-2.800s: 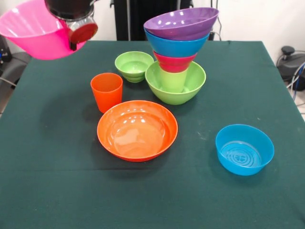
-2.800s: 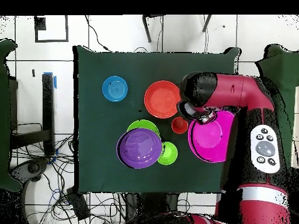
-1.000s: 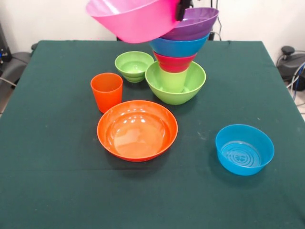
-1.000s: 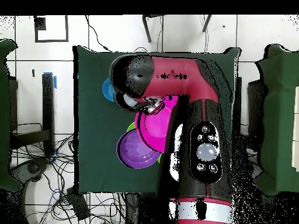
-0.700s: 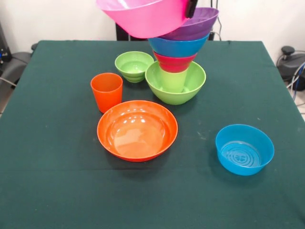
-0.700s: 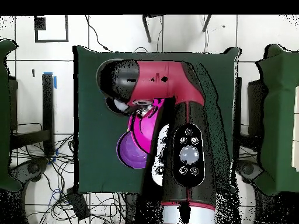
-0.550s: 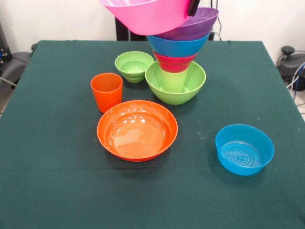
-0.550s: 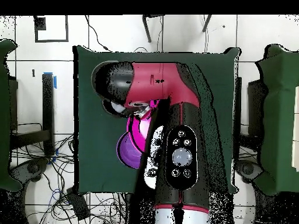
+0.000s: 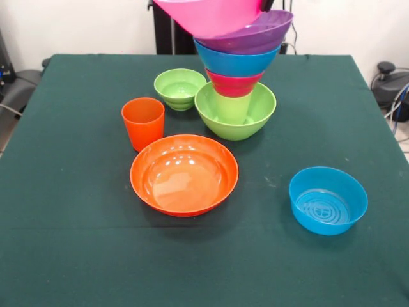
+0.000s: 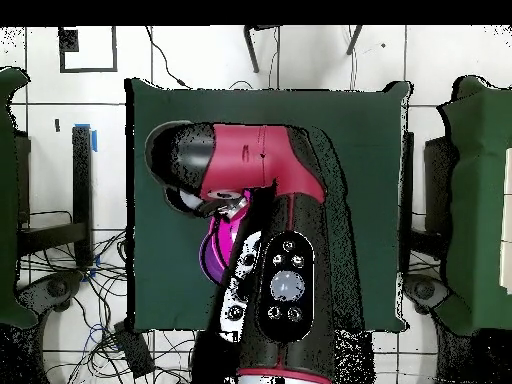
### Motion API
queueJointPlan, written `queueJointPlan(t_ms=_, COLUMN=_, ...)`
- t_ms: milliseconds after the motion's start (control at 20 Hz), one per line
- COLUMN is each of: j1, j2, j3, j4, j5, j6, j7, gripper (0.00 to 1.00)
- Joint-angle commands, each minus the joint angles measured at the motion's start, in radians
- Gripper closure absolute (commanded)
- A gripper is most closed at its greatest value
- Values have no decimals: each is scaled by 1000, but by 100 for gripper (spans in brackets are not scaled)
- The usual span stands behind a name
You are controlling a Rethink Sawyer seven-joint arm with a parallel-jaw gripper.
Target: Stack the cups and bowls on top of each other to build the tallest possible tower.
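The tower stands on the table in the front view: a green bowl (image 9: 259,110) as base, then a lime cup (image 9: 231,107), a red bowl (image 9: 234,84), a blue bowl (image 9: 236,62) and a purple bowl (image 9: 259,33). My gripper (image 9: 266,4) shows only as a dark tip at the top edge. It is shut on the rim of a big pink bowl (image 9: 211,14). The pink bowl hangs tilted right over the purple bowl; I cannot tell whether they touch. In the overhead view my arm (image 10: 262,190) hides the tower except slivers of pink (image 10: 224,236) and purple (image 10: 209,262).
An orange cup (image 9: 143,123) and a small green bowl (image 9: 179,87) stand left of the tower. A wide orange bowl (image 9: 184,174) lies in front of it. A small blue bowl (image 9: 328,200) sits at the near right on the green tablecloth (image 9: 64,243).
The pink bowl has travelled in my gripper from the far left to right above the tower's purple bowl. In the overhead view the arm has swung over the table.
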Motion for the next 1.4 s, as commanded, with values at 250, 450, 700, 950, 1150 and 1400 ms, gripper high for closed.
queueJointPlan(t_ms=250, j1=91, j2=-2, j3=-42, j4=187, j5=58, j6=-95, j7=226, gripper=100)
queueJointPlan(t_ms=450, j1=124, j2=9, j3=-65, j4=210, j5=76, j6=-143, j7=244, gripper=100)
queueJointPlan(t_ms=700, j1=155, j2=25, j3=-93, j4=226, j5=91, j6=-194, j7=246, gripper=100)
queueJointPlan(t_ms=950, j1=170, j2=46, j3=-117, j4=229, j5=95, j6=-244, j7=239, gripper=100)
queueJointPlan(t_ms=1150, j1=181, j2=63, j3=-138, j4=214, j5=99, j6=-249, j7=234, gripper=100)
queueJointPlan(t_ms=1400, j1=193, j2=76, j3=-166, j4=203, j5=97, j6=-250, j7=226, gripper=100)
